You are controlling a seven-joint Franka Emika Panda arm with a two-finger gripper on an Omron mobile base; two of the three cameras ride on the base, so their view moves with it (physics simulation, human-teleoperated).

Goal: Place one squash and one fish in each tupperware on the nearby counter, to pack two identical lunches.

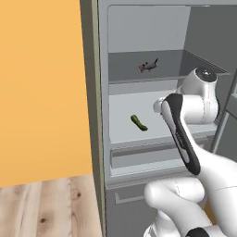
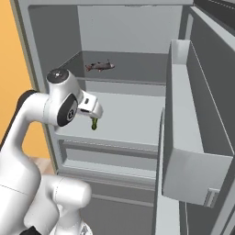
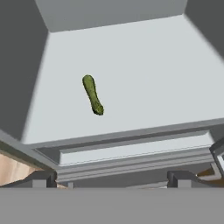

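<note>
While the claw (image 3: pixel 112 177) hangs released, the green squash (image 3: pixel 92 94) lies alone on the fridge shelf (image 3: pixel 153 78), the grey fish (image 1: pixel 148 66) one shelf above.

no readable text, no labels, brands, nos. or signs anywhere in the three views

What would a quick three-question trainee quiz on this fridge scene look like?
1. True or false: the pincer is shut on the green squash.
2. Which shelf holds the grey fish? A) the one above the squash B) the squash's shelf C) the drawer below
3. Fill in: the fridge door stands ____.

Key: 1 false; the pincer is open and short of the squash, which lies alone on its shelf. 2 A. 3 open.
</note>
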